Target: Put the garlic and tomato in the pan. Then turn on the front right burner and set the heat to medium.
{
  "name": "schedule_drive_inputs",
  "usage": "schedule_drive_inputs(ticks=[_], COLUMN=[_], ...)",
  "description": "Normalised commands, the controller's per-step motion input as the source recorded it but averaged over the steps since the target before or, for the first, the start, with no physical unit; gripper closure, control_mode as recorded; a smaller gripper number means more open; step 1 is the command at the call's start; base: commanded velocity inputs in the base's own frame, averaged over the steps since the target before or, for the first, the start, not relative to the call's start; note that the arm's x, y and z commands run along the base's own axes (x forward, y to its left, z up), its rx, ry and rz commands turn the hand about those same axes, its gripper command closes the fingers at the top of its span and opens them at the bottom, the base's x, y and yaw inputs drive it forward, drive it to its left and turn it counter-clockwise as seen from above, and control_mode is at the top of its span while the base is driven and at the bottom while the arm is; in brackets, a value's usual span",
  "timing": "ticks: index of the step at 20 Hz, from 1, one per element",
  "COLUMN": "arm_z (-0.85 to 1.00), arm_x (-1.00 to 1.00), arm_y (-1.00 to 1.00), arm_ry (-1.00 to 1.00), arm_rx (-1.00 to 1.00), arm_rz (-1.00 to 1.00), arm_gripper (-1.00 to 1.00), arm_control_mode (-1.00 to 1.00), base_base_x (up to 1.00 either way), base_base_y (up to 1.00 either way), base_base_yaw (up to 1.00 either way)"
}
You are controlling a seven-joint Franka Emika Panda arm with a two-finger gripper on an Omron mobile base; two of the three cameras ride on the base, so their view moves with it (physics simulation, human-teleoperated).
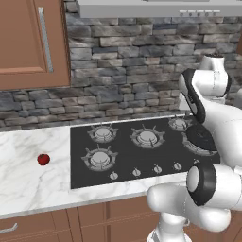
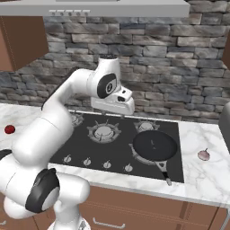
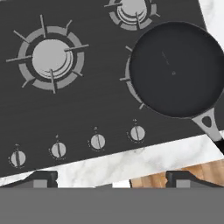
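Pan (image 2: 154, 146) sits on the front right burner of the black cooktop (image 2: 90, 146), round, shallow, black, its inside bare. Points its short dark handle (image 2: 162, 170) toward the front edge of the tabletop (image 2: 202, 179), slightly rightward, so the long axis runs from the back of the stove out to the front lip. Shows the same in the hand view: pan (image 3: 177, 70) at upper right, handle (image 3: 211, 127) slanting toward the lower right, reaching out over the marble edge.

Tomato (image 1: 43, 159) rests on the marble tabletop left of the cooktop, well apart from the pan, small, red, glossy; appears again at the far left edge of the right base view (image 2: 9, 130). Round, so no long axis to tell.

Garlic (image 2: 204, 155) lies on the marble to the right of the cooktop, near the pan but not touching it, pale pinkish, with a thin stem tip pointing up and slightly right.

Gripper (image 3: 112, 179) hangs above the middle of the cooktop, pointing down, jaws spread wide and holding nothing, the two dark fingertips (image 3: 41, 178) far apart at the bottom of the hand view, over the marble edge just in front of the row of knobs (image 3: 97, 141). Hovers clear of pan, tomato and garlic alike.
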Motion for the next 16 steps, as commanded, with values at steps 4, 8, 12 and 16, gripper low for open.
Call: schedule_drive_inputs(ticks=[4,8,12,16], arm_z=[-0.11,-0.31,-0.11,-0.18], arm_x=[0.00,0.00,0.00,0.00], arm_y=[-0.79,-0.82,-0.96,-0.94], arm_ry=[0.00,0.01,0.05,0.07], arm_rx=[0.00,-0.06,-0.02,0.00], arm_rz=[-0.27,-0.29,-0.28,-0.23], arm_gripper=[-1.00,-1.00,-1.00,-1.00], arm_control_mode=[-1.00,-1.00,-1.00,-1.00], base_base_x=[0.00,0.00,0.00,0.00], base_base_y=[0.00,0.00,0.00,0.00], base_base_yaw=[0.00,0.00,0.00,0.00])
